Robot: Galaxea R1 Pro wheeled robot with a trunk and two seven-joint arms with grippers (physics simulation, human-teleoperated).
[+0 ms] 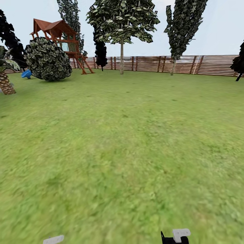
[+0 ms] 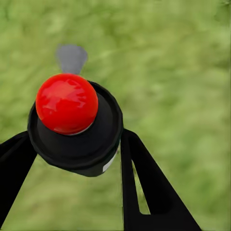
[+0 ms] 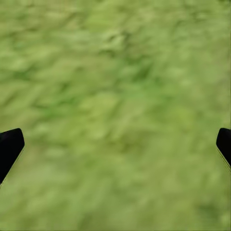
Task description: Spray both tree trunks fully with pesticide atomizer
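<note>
Gripping the pesticide atomizer [image 2: 77, 127], the left gripper [image 2: 77, 159] has its two black fingers [image 2: 144, 187] closed against either side of the black body just below the cap, as the left wrist view shows. That camera looks down along the atomizer's long axis, so the round red knob [image 2: 66, 102] on top faces the lens and the body runs away toward the grass [image 2: 178, 72] beneath; a grey nozzle [image 2: 71, 57] juts out sideways past the knob. Which way the nozzle points across the garden cannot be told from this view. In the right wrist view the right gripper [image 3: 115, 144] has its black fingertips [image 3: 9, 147] spread wide at opposite edges of the frame, with only blurred lawn between them. From the head view a broad green lawn [image 1: 122, 142] stretches to a brown slatted fence [image 1: 210, 65]. Two trees stand before the fence: one with a pale straight trunk and a wide crown [image 1: 121, 57], another tall and narrow to its right [image 1: 173, 64]. At the left are a wooden playhouse with a red-brown roof [image 1: 57, 32], a round dark bush [image 1: 47, 59], a small blue object [image 1: 26, 74] and a scaly palm trunk [image 1: 6, 83]. Pale and black parts of the robot [image 1: 176, 236] show at the bottom edge.
</note>
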